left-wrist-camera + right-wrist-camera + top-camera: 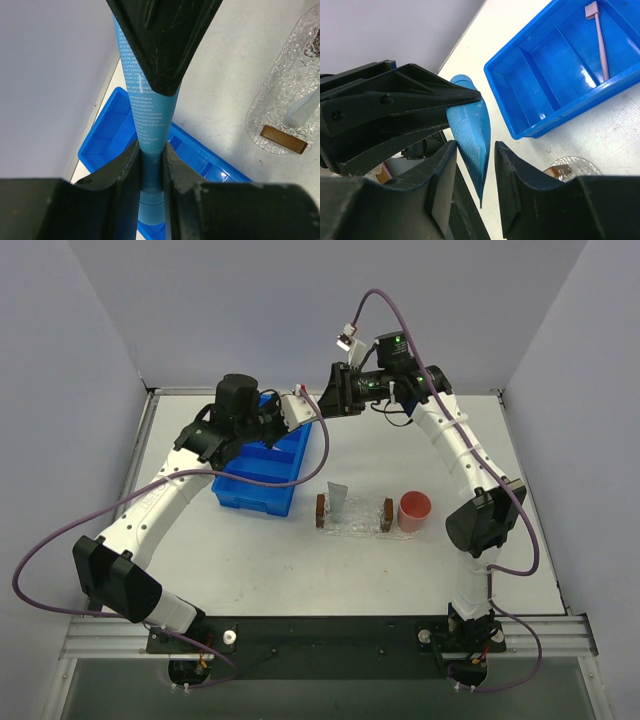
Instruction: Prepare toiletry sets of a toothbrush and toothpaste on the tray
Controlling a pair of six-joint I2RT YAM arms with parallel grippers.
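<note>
The brighter blue toothpaste tube hangs in the air above the blue bin, and my left gripper is shut on its cap end. My right gripper stands open around the tube's flat end: one finger touches it and a gap shows at the other. A pale grey-blue toothpaste tube lies in the clear tray, which has a brown block at each short end. The pink toothbrush lies in a compartment of the bin. Both grippers meet at the back of the table.
The blue compartmented bin sits left of the tray, below the two grippers. A round red cup stands just right of the tray. Grey walls close in the table at the back and on both sides.
</note>
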